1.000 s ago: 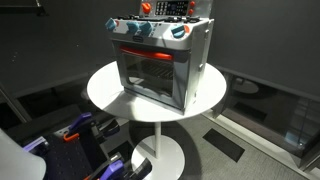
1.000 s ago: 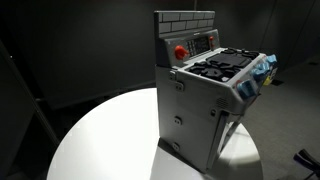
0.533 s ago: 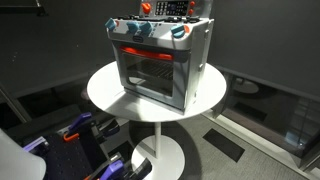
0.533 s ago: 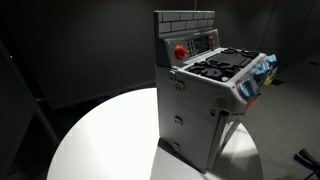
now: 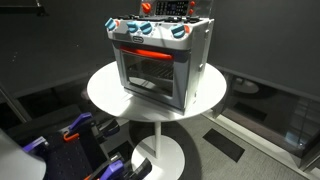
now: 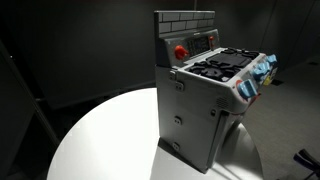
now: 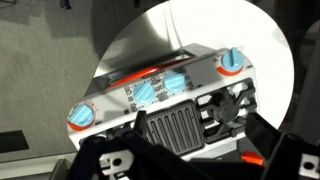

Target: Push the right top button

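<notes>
Evidently the gripper (image 7: 190,165) hangs over the toy stove (image 5: 160,60), fingers spread and empty, probably lining up a push. The right top button should sit on the stove's back panel (image 6: 198,42), beyond the red button (image 6: 181,51), where small red buttons can be seen. No lettering is legible.

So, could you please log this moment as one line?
toy stove: upright on white table | pincer: open, above it | red button: untouched
</notes>
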`<control>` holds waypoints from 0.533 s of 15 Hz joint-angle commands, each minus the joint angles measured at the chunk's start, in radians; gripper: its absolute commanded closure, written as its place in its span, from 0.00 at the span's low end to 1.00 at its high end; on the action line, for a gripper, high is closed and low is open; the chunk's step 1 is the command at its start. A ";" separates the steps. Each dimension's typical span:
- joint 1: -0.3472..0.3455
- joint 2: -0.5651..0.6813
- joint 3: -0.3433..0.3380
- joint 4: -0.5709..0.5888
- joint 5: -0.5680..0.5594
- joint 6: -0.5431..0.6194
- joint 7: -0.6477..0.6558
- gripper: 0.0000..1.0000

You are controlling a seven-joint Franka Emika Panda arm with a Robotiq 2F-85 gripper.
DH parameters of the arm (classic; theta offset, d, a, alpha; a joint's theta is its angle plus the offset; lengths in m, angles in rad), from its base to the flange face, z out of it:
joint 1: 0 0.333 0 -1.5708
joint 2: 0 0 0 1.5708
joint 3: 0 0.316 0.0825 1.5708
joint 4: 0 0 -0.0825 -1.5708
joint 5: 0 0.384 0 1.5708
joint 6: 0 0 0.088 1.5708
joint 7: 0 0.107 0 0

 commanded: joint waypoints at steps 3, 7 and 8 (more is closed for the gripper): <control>-0.027 0.158 -0.002 0.110 -0.096 0.130 0.036 0.00; -0.047 0.243 -0.013 0.144 -0.164 0.228 0.071 0.00; -0.051 0.263 -0.017 0.153 -0.180 0.243 0.082 0.00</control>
